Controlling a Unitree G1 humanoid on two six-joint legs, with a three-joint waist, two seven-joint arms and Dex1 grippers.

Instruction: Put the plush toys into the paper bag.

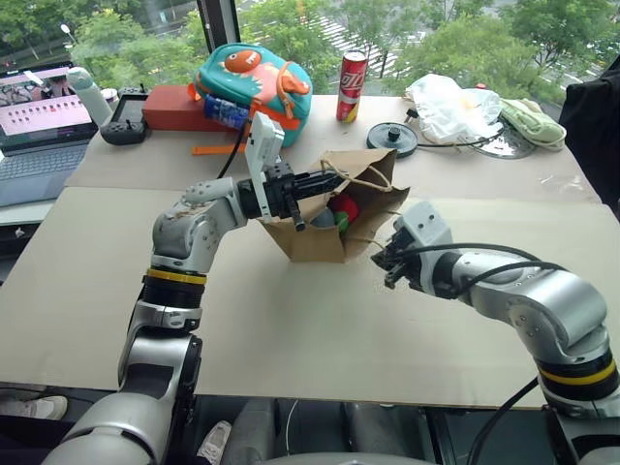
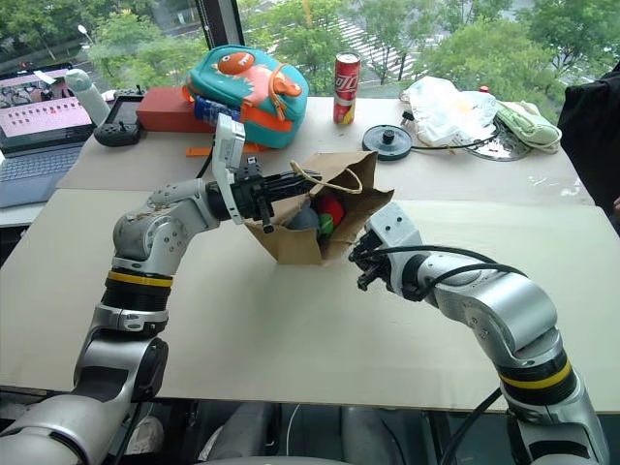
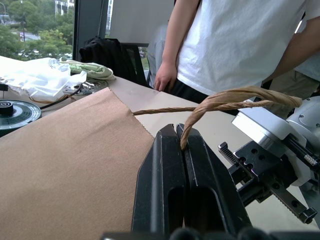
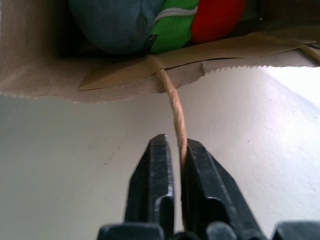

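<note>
On the big beige table from my remote seat, I've got the paper bag sitting near the middle, tipped with its mouth facing the right arm; both plush toys are inside it already, the red chili one with its green bit next to the grey fluffy one; my left gripper comes in sideways at the bag's top edge, fingers pressed fully together with one cord handle pinched between them; my right gripper sits just beside the bag's open mouth, its fingers still closing on the other cord handle, which runs from the bag's rim straight into the fingertips. Further back along the far edge: a laptop at the left, a teal backpack with an orange fish, a red soda can, a white plastic bag and a pale green cloth; a person in a white shirt stands past the table's side.
</note>
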